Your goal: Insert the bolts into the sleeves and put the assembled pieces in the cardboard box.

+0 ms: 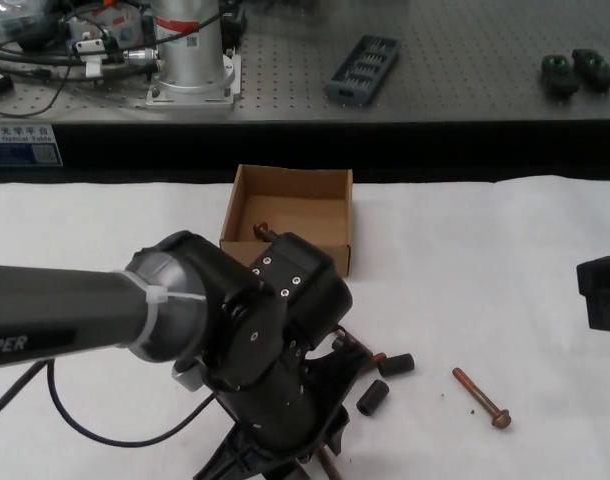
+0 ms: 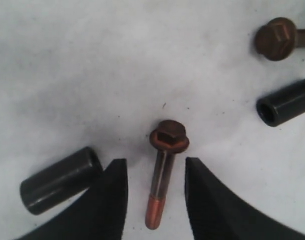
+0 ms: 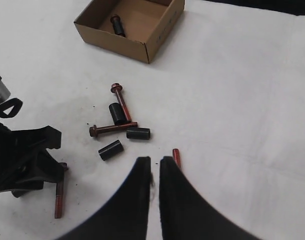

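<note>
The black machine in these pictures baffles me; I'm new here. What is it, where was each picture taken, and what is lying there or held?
It is the left arm of two, each ending in a two-finger gripper. The high view looks down from behind them; each wrist view comes from a camera on an arm. On the white cloth lie bolts and black sleeves, near a cardboard box holding one assembled piece. The left gripper is open around a bolt, not gripping it; the right gripper is shut, apparently empty.
</note>
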Available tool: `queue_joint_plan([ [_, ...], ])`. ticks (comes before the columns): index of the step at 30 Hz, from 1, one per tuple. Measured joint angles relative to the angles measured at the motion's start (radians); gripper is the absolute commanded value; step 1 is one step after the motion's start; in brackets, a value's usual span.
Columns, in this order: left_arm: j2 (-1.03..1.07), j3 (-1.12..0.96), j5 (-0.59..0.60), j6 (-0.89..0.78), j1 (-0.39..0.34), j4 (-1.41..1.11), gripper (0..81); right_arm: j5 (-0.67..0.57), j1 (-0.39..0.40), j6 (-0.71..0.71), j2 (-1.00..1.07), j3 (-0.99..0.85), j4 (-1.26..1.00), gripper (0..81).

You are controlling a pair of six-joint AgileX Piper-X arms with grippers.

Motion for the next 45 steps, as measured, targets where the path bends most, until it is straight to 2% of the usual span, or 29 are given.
queue_joint_plan([
  [19, 0.036, -0.006, 0.005, 0.006, 0.0, -0.027, 27.9, 0.02, 0.0, 0.0, 0.0, 0.0, -0.008, 6.1],
  [27, 0.087, -0.064, 0.006, 0.029, -0.026, 0.008, 27.7, 0.025, 0.0, 0.004, 0.0, 0.0, -0.008, 6.1],
  [30, 0.095, -0.077, 0.006, 0.045, -0.03, 0.033, 25.0, 0.024, 0.0, 0.004, 0.0, 0.0, -0.008, 6.1],
  [36, 0.098, -0.085, 0.023, 0.091, -0.032, 0.093, 13.1, 0.024, 0.0, 0.004, 0.0, 0.0, -0.008, 6.1],
  [41, 0.098, -0.085, 0.034, 0.103, -0.032, 0.1, 12.1, 0.024, 0.0, 0.004, 0.0, 0.0, -0.008, 6.1],
  [45, 0.098, -0.085, 0.037, 0.175, -0.032, 0.091, 12.1, 0.024, 0.0, 0.004, 0.0, 0.0, -0.008, 6.1],
])
